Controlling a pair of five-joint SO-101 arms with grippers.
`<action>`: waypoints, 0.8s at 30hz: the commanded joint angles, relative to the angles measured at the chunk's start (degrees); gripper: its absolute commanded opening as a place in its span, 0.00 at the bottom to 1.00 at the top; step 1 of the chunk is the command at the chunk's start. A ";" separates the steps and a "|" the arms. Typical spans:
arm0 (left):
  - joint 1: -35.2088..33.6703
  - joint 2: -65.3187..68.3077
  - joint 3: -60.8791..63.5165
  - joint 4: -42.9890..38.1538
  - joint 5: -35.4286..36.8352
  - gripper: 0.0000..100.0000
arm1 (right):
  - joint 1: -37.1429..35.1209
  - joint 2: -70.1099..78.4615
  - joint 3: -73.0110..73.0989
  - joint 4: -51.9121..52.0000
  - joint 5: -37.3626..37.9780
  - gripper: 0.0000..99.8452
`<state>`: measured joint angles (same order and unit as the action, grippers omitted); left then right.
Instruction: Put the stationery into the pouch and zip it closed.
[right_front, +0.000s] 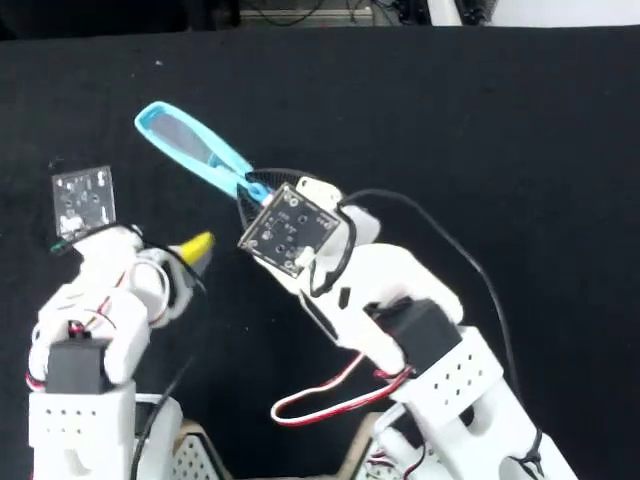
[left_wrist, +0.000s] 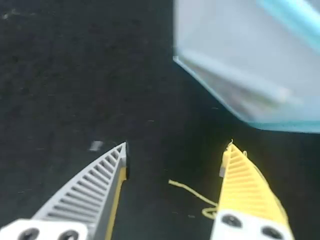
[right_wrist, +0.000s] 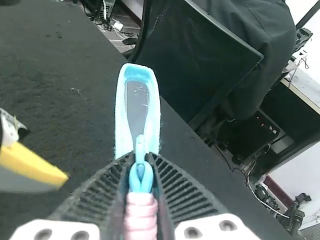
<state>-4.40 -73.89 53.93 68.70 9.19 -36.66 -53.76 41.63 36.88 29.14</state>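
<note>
We see our right gripper (right_wrist: 141, 162) clamped on the near end of the blue pouch (right_front: 186, 141), which juts toward the far left over the black table (right_front: 500, 150) (touching it or not, we cannot tell). Our left gripper (left_wrist: 175, 150) sits just near-left of the pouch, jaws apart.

Just a black cloth-covered table (right_front: 520, 130), bit of yellow thread (left_wrist: 190, 191) lying between the left gripper's (left_wrist: 177, 146) spread jaws, near the yellow one.
</note>
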 joint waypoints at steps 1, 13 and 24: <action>6.81 -3.96 -1.54 -1.05 4.75 0.30 | 0.79 0.04 -2.68 -2.29 0.62 0.01; 18.77 -17.67 8.84 -10.73 4.75 0.30 | 0.79 -0.31 -2.77 -2.29 0.62 0.01; 15.60 -18.99 19.30 -32.18 4.75 0.22 | 0.79 -0.31 -2.77 -2.29 0.62 0.01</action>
<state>13.80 -92.44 72.40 42.24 13.41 -36.66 -53.76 41.63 36.88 29.14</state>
